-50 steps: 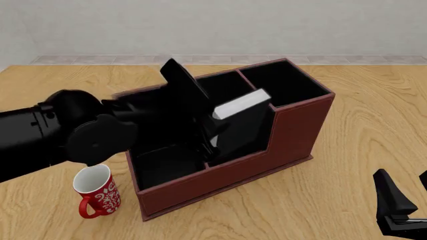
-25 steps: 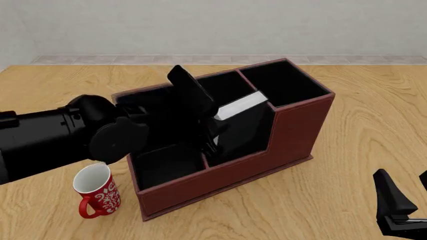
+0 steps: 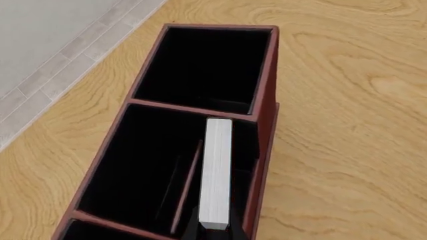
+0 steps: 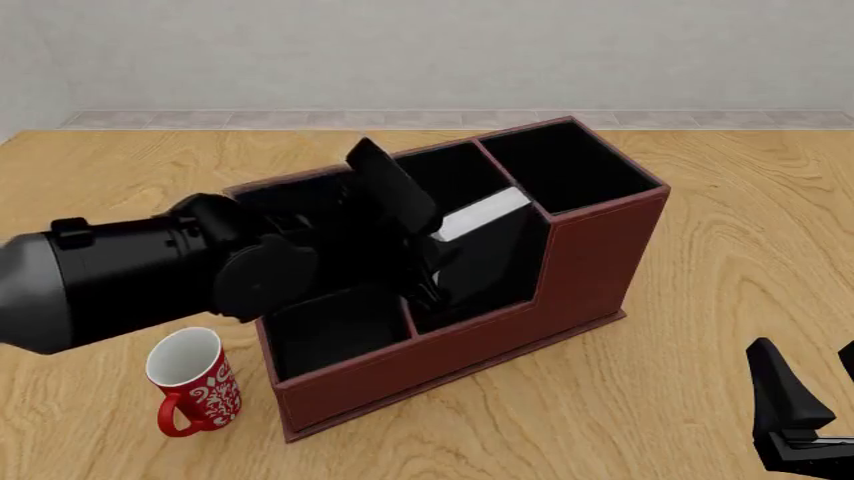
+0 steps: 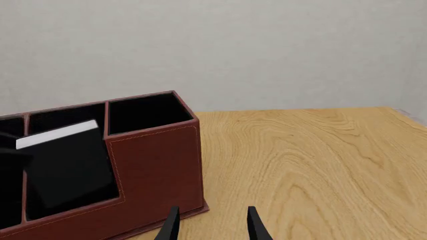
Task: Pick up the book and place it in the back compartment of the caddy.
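One book (image 4: 483,214) sits clamped in left end effector (image 4: 424,262).

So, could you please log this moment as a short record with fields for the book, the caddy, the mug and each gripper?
book: black covers, white page block, tilted inside the caddy, in the narrow cell along its near wall
caddy: dark red-brown box with black interior, on the wooden table
mug: red and white, upright on the table just left of the caddy
left gripper: over the caddy by the book; fingers not clearly visible
right gripper: open, holding nothing, low near the table to the right of the caddy
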`<state>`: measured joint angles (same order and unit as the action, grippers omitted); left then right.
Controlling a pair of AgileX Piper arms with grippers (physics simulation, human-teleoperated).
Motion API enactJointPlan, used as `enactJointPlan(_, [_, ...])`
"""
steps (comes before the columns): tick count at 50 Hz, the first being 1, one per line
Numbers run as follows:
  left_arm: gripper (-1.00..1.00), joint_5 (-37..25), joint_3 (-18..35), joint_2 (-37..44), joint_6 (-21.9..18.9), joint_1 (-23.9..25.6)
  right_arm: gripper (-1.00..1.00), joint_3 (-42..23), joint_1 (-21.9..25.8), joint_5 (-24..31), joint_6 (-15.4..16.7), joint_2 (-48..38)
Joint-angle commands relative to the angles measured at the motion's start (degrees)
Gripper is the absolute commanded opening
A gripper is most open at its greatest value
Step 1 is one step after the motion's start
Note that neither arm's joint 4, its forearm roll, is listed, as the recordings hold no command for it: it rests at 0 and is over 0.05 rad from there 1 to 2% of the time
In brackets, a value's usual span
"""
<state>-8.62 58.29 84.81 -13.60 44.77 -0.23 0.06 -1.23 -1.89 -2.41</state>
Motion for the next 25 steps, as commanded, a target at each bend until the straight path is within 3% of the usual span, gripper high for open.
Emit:
enactJointPlan(1, [-1.0, 0.8, 0.8, 0.9, -0.6, -0.4, 1.0, 0.0, 0.0, 0.0, 0.0, 0.0])
enactJointPlan(25, [-1.0, 1.5, 0.8, 2.4, -0.2, -0.6, 1.0, 0.0, 0.0, 0.0, 0.0, 0.0])
